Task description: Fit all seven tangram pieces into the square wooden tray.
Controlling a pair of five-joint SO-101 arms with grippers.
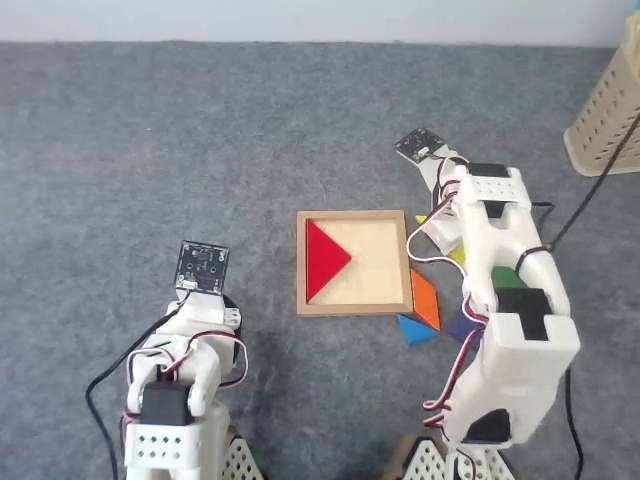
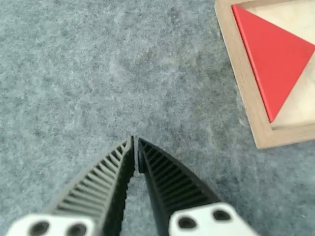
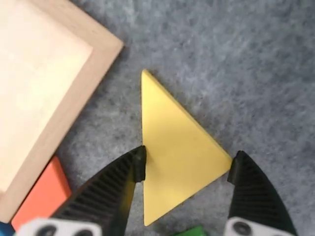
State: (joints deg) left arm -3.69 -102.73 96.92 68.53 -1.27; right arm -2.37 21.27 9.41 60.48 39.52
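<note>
Straddling the yellow triangle (image 3: pixel 172 147) with its jaws spread wide, the right gripper (image 3: pixel 188 164) is hanging low over the grey carpet (image 1: pixel 150 130). One fingertip is sitting at the piece's straight edge and the other at its far corner (whether either is actually pressing, I cannot tell). The triangle is lying flat on the carpet just outside a corner of the square wooden tray (image 3: pixel 74 93), apart from its rim.

Crowding that same side of the tray, the orange piece (image 1: pixel 425 298) is lying against the outer rim, the blue piece (image 1: pixel 415 328) is touching its near end, and a purple piece (image 1: pixel 462 325) is poking out from beneath the right arm (image 1: pixel 505 330). A green piece (image 1: pixel 505 277) is showing through a gap in that arm, which is covering much of this cluster from above.

Inside the tray, the red triangle (image 1: pixel 322 258) is lying flat against the wall away from the loose pieces, pale wood showing beside it.

The left gripper (image 2: pixel 136 145) is hanging well off to the tray's other side, jaws closed tip to tip, pointing at the carpet. A beige perforated basket (image 1: pixel 605 110) is standing at the far right edge.
</note>
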